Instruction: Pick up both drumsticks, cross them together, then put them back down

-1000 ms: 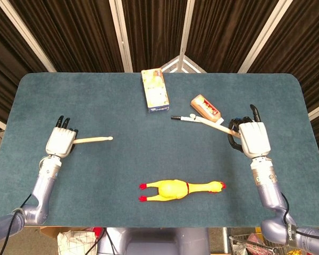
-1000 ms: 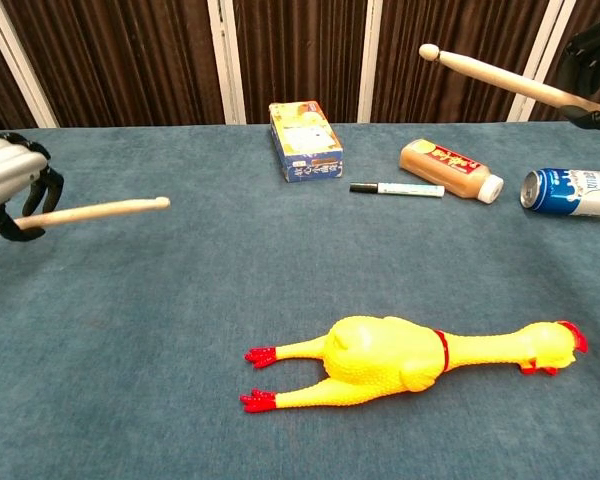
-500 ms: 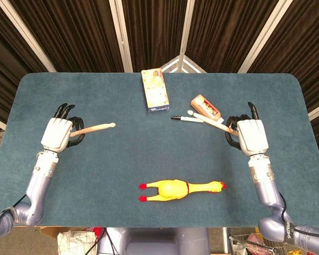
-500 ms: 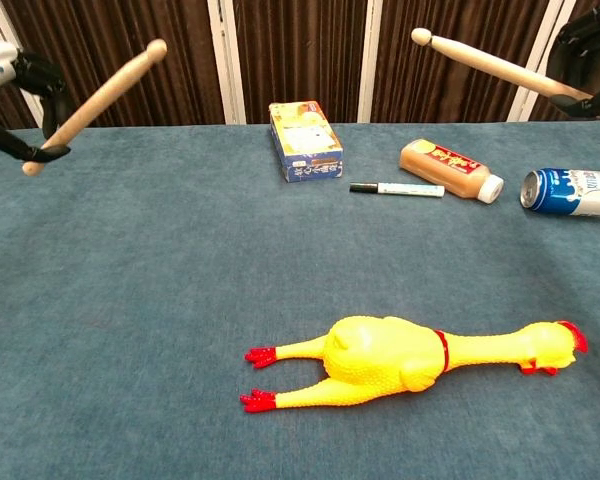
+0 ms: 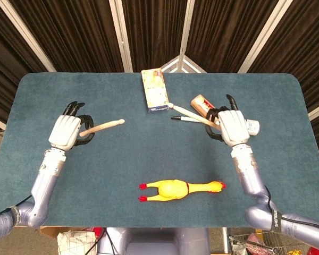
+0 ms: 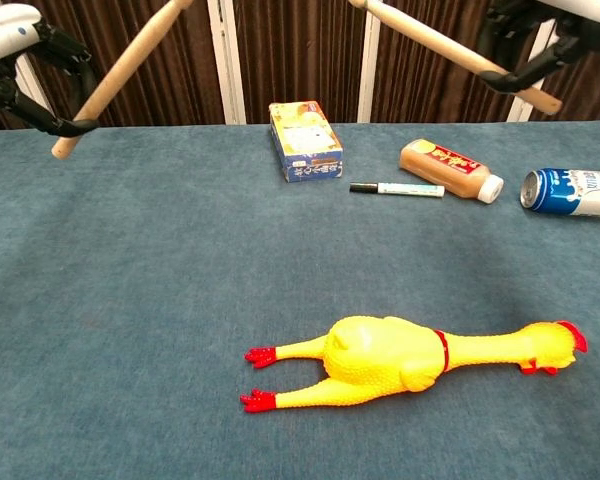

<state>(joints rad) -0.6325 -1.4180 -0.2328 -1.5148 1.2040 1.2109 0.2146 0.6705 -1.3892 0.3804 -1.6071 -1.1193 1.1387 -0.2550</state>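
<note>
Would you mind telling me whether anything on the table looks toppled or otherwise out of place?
The blue drink can at the right edge lies on its side, and the orange bottle beside it is also lying flat. Nothing appears spilled or damaged.

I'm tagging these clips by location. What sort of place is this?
Probably a robot test lab: a cloth-covered table before dark curtains, strewn with unrelated props such as a rubber chicken and a drink can.

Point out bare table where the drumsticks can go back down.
Free: the left half, from the box down to the rubber chicken. Also the near-right corner beyond the chicken. Crowded: the far right, around marker, bottle and can.
</note>
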